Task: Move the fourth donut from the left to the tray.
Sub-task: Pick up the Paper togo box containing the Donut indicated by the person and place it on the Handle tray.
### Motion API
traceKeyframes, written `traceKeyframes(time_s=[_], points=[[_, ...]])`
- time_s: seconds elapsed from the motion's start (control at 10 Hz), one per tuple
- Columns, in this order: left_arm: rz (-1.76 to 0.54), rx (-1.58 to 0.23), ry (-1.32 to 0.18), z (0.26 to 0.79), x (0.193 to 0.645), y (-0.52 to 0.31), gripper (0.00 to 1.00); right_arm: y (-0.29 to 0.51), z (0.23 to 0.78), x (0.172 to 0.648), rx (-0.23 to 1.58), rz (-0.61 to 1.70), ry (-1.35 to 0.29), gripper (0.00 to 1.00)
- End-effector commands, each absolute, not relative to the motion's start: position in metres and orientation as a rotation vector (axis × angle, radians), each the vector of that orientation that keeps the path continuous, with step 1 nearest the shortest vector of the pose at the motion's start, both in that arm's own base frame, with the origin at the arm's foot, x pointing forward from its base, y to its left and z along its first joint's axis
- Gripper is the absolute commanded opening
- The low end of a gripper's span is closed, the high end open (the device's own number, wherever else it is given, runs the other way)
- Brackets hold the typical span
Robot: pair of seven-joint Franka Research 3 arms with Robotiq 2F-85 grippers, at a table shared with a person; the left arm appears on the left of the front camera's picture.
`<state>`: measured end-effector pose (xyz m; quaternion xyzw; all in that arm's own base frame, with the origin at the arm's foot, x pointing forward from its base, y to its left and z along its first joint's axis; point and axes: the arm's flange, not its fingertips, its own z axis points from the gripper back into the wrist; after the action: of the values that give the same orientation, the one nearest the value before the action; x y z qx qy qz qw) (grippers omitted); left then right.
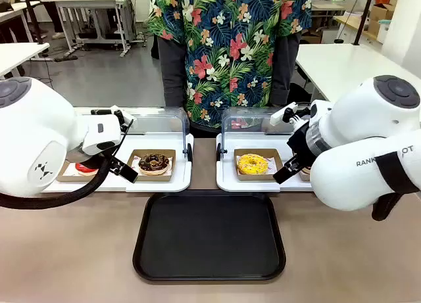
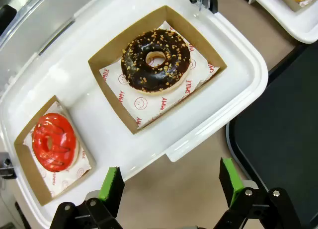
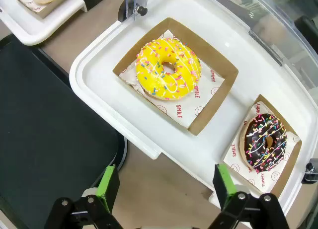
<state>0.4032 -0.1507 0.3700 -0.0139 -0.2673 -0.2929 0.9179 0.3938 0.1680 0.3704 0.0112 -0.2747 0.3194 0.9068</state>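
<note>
The bench (image 1: 66, 250) is pale brown and bare near the robot. Behind it stands a person in a flowered shirt (image 1: 230, 46), and farther back is a grey floor with white tables.

At 9 o'clock on the bench is a white display tray (image 1: 164, 183) with a red donut (image 1: 85, 167) and a chocolate donut with crumbs (image 1: 154, 162). The left pincer (image 2: 169, 168) hangs released above this tray's near rim, with nothing between its green pads.

In the middle, at 6 o'clock, lies the black tray (image 1: 209, 240), its long side going from 9 to 3 o'clock.

At 3 o'clock a second display tray (image 1: 227, 181) carries the yellow donut (image 1: 252, 163). The right arm covers this tray's right end in the front view. The right pincer (image 3: 164, 168) is released and holds nothing.

The fourth donut (image 3: 263, 141) sits in its brown holder at 4 o'clock from the yellow one. It lies flat with the hole upward. The holder is turned cornerwise in the wrist view, its long side seemingly from 1 to 7 o'clock.
</note>
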Motion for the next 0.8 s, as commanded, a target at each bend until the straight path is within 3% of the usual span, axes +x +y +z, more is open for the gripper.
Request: traceKeyframes(time_s=[0.0,0.7], points=[[-0.602,-0.029,-0.550,0.3702,0.4032,-0.1507,1.00,0.1680,0.3705,0.3939,0.023,0.659,-0.568,1.00],[-0.602,-0.029,-0.550,0.3702,0.4032,-0.1507,1.00,0.1680,0.3705,0.3939,0.023,0.659,-0.568,1.00]])
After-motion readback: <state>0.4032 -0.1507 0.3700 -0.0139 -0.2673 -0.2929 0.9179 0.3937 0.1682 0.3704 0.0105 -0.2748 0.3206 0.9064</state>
